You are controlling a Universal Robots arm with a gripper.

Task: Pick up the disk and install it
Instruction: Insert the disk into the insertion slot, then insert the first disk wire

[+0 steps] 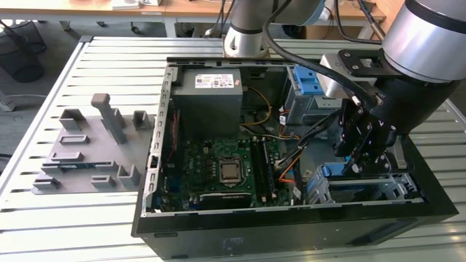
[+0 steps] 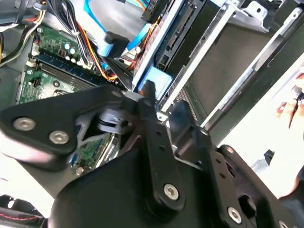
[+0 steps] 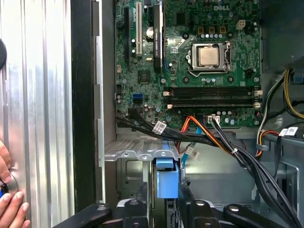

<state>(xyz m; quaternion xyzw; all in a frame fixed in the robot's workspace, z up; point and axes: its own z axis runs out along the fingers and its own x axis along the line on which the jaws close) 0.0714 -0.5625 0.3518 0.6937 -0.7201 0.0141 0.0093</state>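
We see the mobo (image 3: pixel 142 76) w/ its uncovered CPU (image 3: pixel 209 56); orange & black cables (image 3: pixel 216 140) cross btw it and the metal drive cage (image 3: pixel 135 154). Blue plastic piece (image 3: pixel 166 178) sits at the cage, by the gripper (image 3: pixel 166 202). Person's hand (image 3: pixel 7 192) over ribbed table (image 3: pixel 42 95).

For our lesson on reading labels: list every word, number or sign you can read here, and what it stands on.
Power supply sticker: too small to read.
Cable tags: too small to read.
Motherboard lettering: too small, apart from a maker's mark, not quoted.
No other text readable.
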